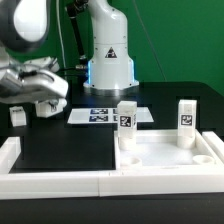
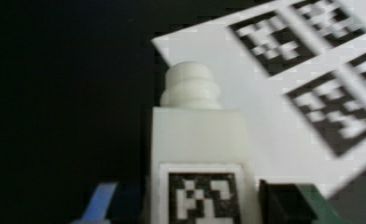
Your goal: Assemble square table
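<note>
The square table top (image 1: pixel 165 152), a white tray with a raised rim, lies at the exterior view's right. Two white tagged legs stand upright in it, one (image 1: pixel 127 120) at its far left corner and one (image 1: pixel 186 118) at its far right corner. My gripper (image 1: pixel 20 103) is at the exterior view's left, shut on a third white leg (image 1: pixel 17 115) low over the black table. In the wrist view this leg (image 2: pixel 198 140) sits between my gripper's fingers (image 2: pixel 196 205). Its tag faces the camera and its rounded tip points away. A fourth leg is at the exterior view's far left, on the black table.
The marker board (image 1: pixel 103 115) lies in front of the robot base, and shows in the wrist view (image 2: pixel 304 80) beyond the held leg. Long white border bars (image 1: pixel 60 183) run along the front and the left (image 1: pixel 8 150) of the table.
</note>
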